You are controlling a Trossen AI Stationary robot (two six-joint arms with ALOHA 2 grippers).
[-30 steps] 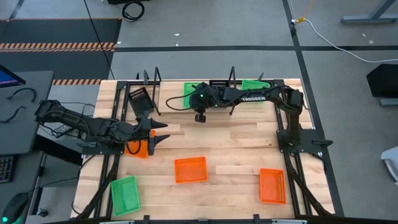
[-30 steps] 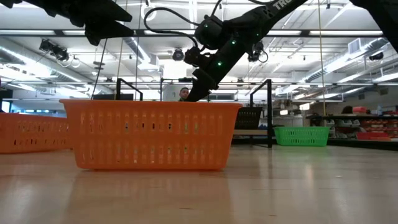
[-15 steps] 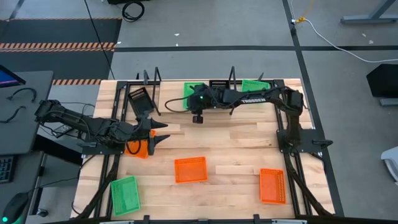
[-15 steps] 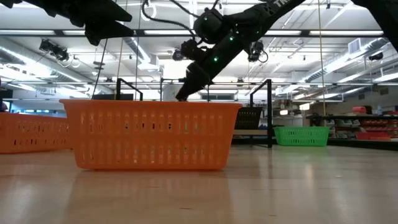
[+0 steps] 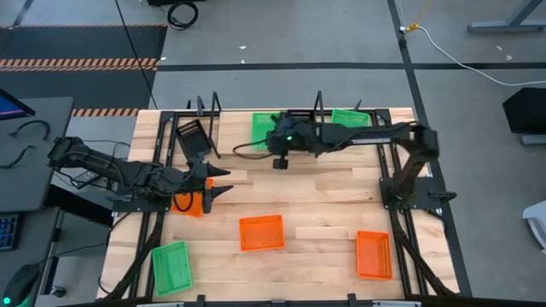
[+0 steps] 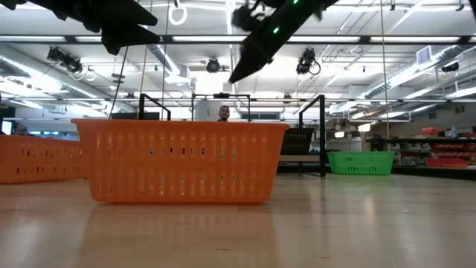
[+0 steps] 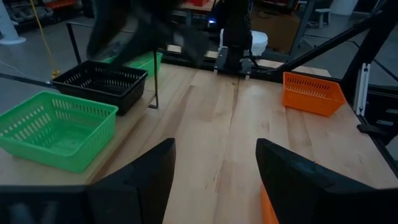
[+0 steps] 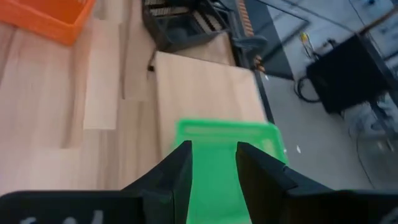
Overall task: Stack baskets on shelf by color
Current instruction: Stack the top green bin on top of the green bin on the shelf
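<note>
right claw (image 5: 279,162) raised over the far middle of the bench (image 5: 341,183), fingers parted, gripping nothing. green basket (image 5: 264,126) on the shelf (image 5: 294,115) at the far edge. left claw (image 5: 223,181) spread beside an orange basket (image 5: 189,203) at left. open wood mid-bench.

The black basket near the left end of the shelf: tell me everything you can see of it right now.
The black basket is a small rectangular tray of what looks like plastic, its walls perforated in a mesh pattern, and it is empty. In the high view it sits upright and skewed at an angle, at the table's back left, beside a thin black upright of the shelf. The right wrist view shows it across the wood from a green basket. No tool touches it.
</note>
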